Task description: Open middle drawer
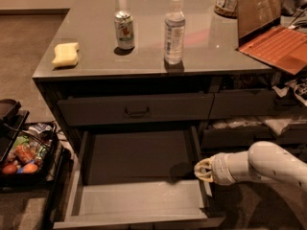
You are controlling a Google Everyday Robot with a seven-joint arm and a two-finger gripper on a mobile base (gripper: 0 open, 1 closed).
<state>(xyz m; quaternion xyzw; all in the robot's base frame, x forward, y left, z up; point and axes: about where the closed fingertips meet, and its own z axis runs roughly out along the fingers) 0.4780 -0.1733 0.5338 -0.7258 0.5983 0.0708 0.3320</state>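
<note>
camera view: we look down on a grey cabinet with a smooth, glossy countertop (144, 56), where a drinks can (124, 30), a clear plastic bottle (174, 31) and a soft yellow sponge (65, 54) stand well apart. under the shut top drawer (96, 110) and its small dark pull (137, 112), the middle drawer (139, 199) stands pulled far out toward us: a wide, flat, plain grey box with low straight walls and a matte floor. the gripper (204, 170), a pale yellowish tip on a rounded white arm (261, 164), sits at the drawer's right wall, about midway along it; we cannot tell whether it is spread or closed. a dark basket (53, 152) of groceries crowds the drawer's left side, while brown carpet (24, 47) lies open beyond the cabinet's left edge.
</note>
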